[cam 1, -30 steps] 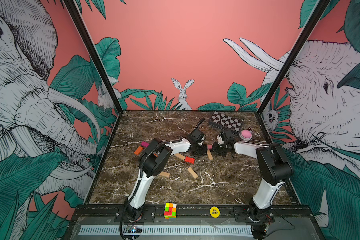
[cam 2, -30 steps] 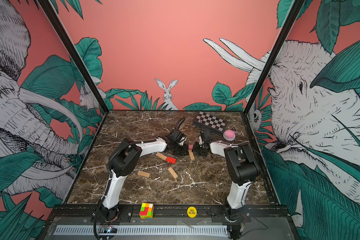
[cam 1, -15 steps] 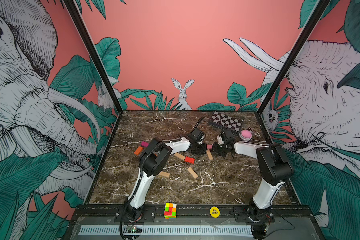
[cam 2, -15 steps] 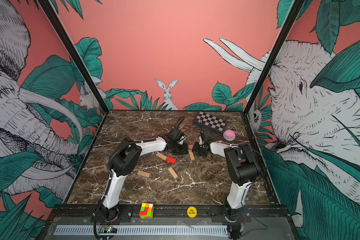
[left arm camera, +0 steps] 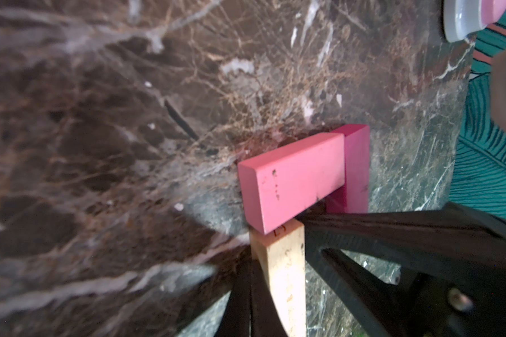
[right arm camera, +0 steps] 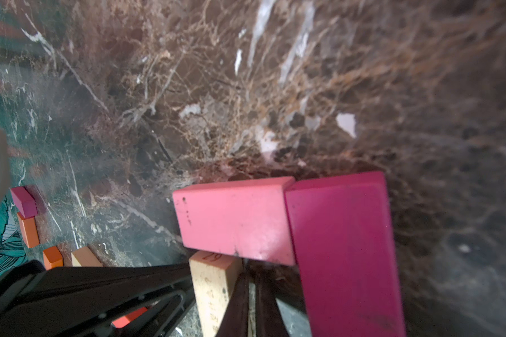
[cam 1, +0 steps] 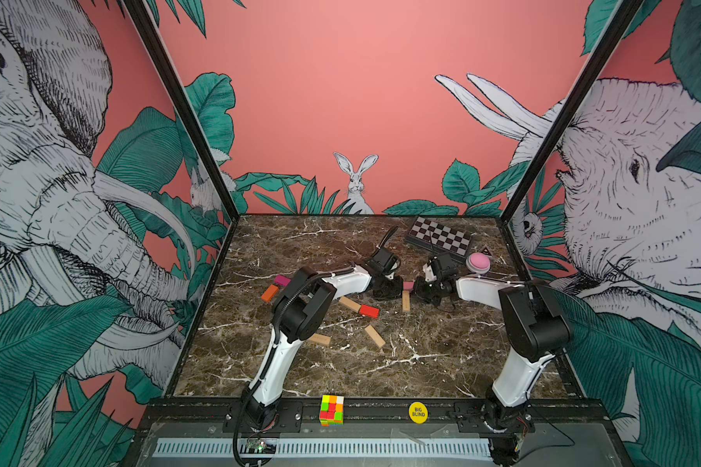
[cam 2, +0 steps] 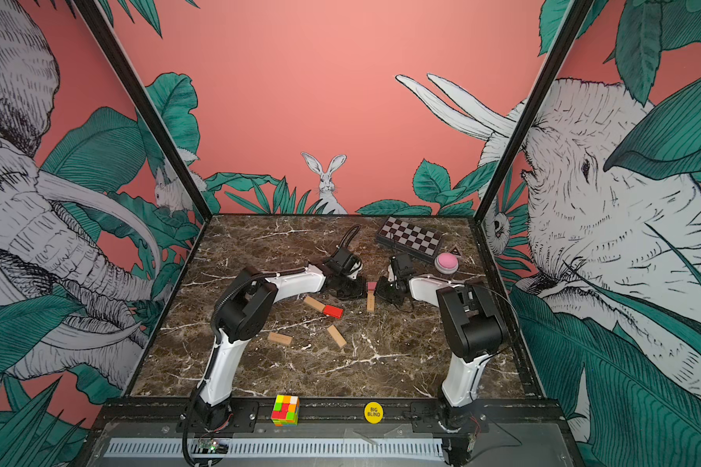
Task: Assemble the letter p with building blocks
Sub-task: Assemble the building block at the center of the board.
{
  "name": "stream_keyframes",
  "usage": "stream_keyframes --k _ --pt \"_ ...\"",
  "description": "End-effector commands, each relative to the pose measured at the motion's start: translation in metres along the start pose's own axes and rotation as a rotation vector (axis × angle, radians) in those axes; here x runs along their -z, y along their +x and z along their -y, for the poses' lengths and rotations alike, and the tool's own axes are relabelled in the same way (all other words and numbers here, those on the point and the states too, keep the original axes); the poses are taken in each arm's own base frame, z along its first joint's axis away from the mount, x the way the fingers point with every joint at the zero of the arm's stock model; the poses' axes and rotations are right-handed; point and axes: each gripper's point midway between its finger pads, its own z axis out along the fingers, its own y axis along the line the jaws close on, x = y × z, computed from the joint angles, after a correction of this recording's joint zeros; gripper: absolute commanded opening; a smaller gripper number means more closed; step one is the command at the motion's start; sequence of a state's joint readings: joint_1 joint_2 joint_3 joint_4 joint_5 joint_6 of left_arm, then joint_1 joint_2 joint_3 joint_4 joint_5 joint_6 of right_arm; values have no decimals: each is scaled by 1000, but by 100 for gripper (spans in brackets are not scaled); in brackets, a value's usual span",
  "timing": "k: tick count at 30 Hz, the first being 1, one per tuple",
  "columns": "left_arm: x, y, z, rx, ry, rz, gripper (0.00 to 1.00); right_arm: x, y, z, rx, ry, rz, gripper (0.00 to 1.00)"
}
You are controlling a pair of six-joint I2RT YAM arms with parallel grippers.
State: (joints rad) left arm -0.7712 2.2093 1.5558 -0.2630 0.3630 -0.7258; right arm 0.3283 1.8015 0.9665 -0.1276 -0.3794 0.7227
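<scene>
On the desk (cam 1: 421, 364), the tan block (cam 1: 406, 302) runs twelve to six with the pink block (cam 1: 408, 286) capping its twelve o'clock end, the left end effector (left arm camera: 246, 274) closed and empty at its nine, the right end effector (right arm camera: 250, 280) likewise at three, equally near

**Back wall** (cam 1: 340, 101): plain coral pink, edged low with painted green foliage. A white rabbit (cam 1: 356, 182) is drawn at its centre.

**Side walls:** the left panel (cam 1: 37, 182) and right panel (cam 1: 644, 194) are covered with black-and-white elephant drawings among large teal leaves.

**Frame:** black frame posts (cam 1: 179, 105) are fixed at the rear corners.

**Surface:** a dark brown marble-patterned tabletop (cam 1: 421, 364) with white veins, evenly lit, is seen in both top views.

**Front edge:** a black rail (cam 1: 381, 409) is fitted, with a slotted grey strip (cam 1: 320, 449) below it.
</scene>
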Motion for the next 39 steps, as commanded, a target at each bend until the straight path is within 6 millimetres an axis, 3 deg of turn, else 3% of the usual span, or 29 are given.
stream_keyframes --k 1,18,39 --pt "-4 5 -13 19 -42 -28 6 -1 5 5 -11 22 -19 9" --pt "-3 5 -15 27 -40 -23 7 -3 -4 0 -2 24 -16 9" --pt "-5 1 -17 34 -38 -27 7 -7 -2 3 -8 24 -27 10"
